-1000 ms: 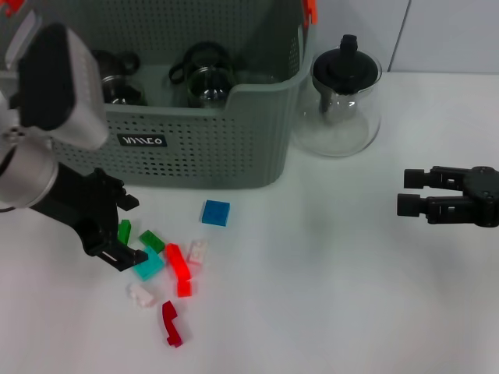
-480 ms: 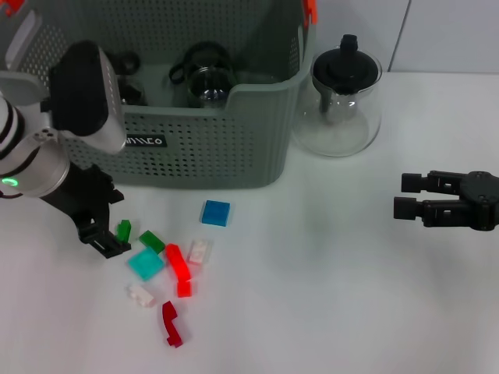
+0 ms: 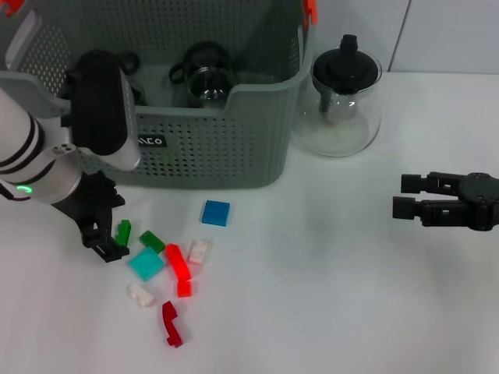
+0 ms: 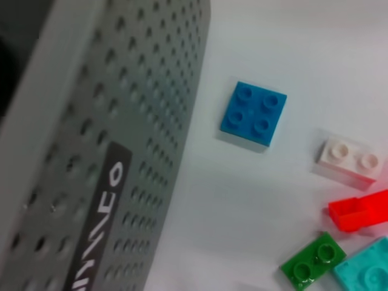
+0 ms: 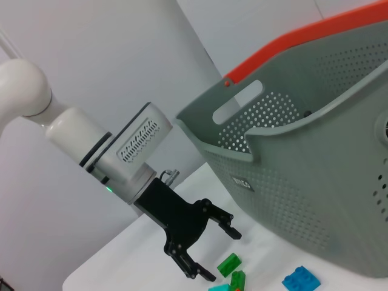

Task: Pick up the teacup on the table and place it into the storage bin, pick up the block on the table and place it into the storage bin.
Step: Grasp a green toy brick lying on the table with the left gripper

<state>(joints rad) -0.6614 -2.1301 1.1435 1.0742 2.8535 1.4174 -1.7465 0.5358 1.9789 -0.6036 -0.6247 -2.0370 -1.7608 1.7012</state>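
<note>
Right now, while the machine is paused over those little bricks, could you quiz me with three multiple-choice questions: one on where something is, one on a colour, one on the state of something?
1. Where does the glass teapot stand?
A. inside the storage bin
B. on the table beside the storage bin
C. in the right gripper

2. What colour is the square flat block lying nearest the storage bin?
A. blue
B. yellow
C. black

3. How is the left gripper?
A. shut on a teacup
B. open, holding nothing
C. out of sight

Answers:
1 B: it sits on the table, just outside the bin's wall.
2 A: the head and left wrist views both show it blue.
3 B: the right wrist view shows its fingers spread over the blocks; the right gripper waits far off.
</note>
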